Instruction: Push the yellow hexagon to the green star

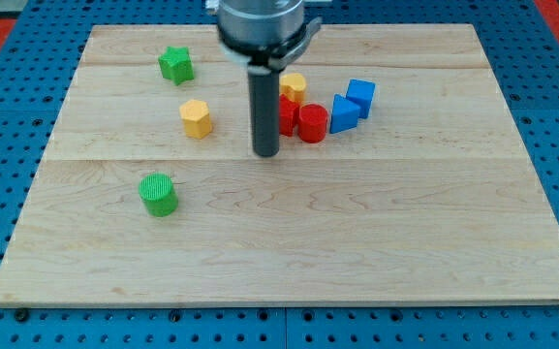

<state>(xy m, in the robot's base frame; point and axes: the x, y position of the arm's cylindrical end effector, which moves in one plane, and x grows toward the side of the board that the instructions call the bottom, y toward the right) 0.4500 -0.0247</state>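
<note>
The yellow hexagon (196,118) lies on the wooden board, left of centre. The green star (175,65) lies near the view's top left, above and slightly left of the hexagon, a short gap between them. My tip (265,153) rests on the board to the right of the hexagon and a little lower, about a block's width or two away, not touching it. The dark rod rises from the tip to the arm's head at the view's top.
A green cylinder (159,194) stands at the lower left. Right of the rod is a cluster: a yellow block (294,86), a red block (287,116) partly behind the rod, a red cylinder (312,123), two blue blocks (344,113) (360,96).
</note>
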